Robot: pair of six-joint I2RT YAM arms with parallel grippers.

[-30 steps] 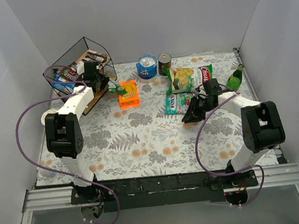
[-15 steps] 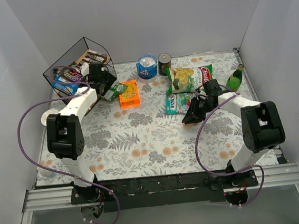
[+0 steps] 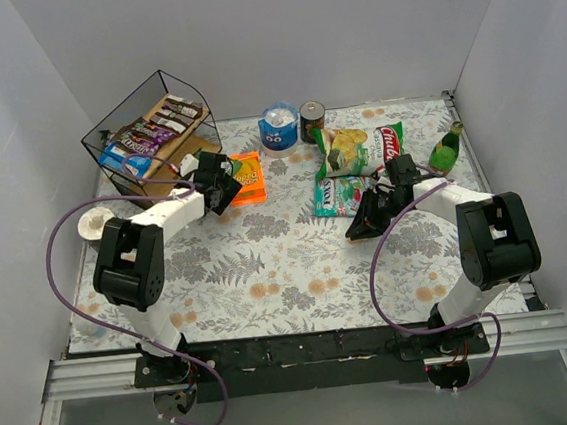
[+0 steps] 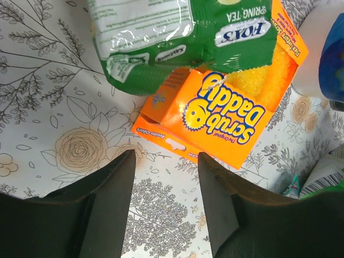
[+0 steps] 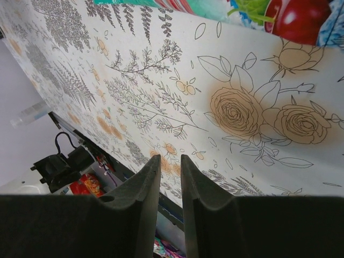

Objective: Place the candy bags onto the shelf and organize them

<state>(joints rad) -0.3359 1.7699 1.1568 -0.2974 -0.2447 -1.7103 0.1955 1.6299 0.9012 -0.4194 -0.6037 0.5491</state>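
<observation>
Since the green bag (image 4: 177, 32) lies half on the orange box (image 4: 226, 118), my left hand (image 4: 164, 156) hangs apart just short of it, probably for an edge pick; right hand (image 5: 170, 161) nearly together, empty.

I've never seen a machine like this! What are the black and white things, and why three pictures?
Those are two robot arms at the table's edge. One picture looks down from above; the other two come from a camera on each wrist, so the dark shapes at the bottom are fingers. The left arm's fingers are open near a green candy bag lying partly over an orange sponge box. The right arm's fingers are almost together above the flowery tablecloth. Neither holds anything. More candy bags lie on the wire shelf. A chip bag and a green bottle sit nearby.
</observation>
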